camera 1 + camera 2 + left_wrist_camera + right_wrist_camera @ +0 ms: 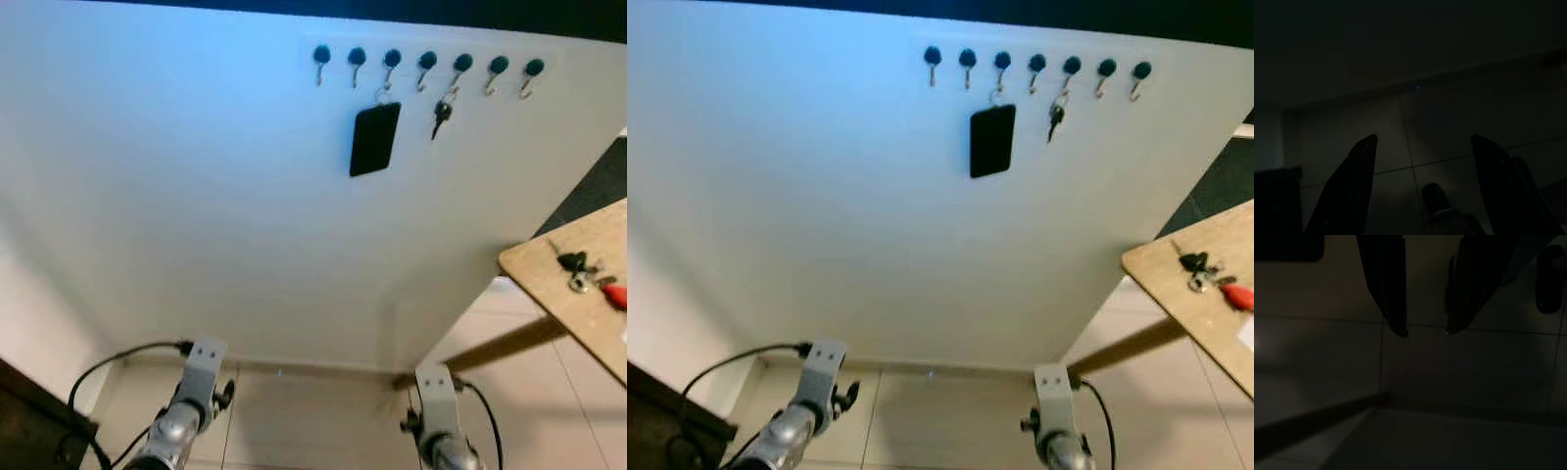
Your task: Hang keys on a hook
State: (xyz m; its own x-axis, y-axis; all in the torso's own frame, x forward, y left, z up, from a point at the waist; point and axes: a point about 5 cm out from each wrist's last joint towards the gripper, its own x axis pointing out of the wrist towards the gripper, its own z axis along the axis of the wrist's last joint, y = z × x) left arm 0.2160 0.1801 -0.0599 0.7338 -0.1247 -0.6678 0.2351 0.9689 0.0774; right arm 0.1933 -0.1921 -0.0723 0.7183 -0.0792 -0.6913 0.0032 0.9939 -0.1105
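Left arm (188,397): silver, lowest in the head views on the left, hanging idle above the tiled floor (294,411), a black cable looping off its wrist.

Right arm (438,411): silver, hanging idle on the right, likewise cabled.

Left gripper (1422,166): seen in its dark wrist view, two black fingers (1359,176) spread wide apart, nothing between them, pointing at floor tiles and the base of the wall.

Right gripper (1425,330): seen in its dark wrist view, fingers (1388,293) parted by a narrow gap, empty, aimed at floor tiles.

Wooden table (549,279): light top, corner entering from the right edge, one leg slanting down to the floor.

Loose keys (573,266): a dark-headed bunch lying on the table near its corner, untouched by either gripper, well apart from the hooks.

Red item (615,295): lying on the table just beside the loose keys; kind cannot be told.

White wall (196,196): plain, facing the robot.

Row of hooks (427,66): seven dark round-headed hooks with metal crooks, mounted high on the wall.

Black card holder (374,138): flat dark rectangle hanging by a ring from the third hook from the left.

Hanging key (441,115): dark-headed, suspended from the fifth hook, just right of the card holder.
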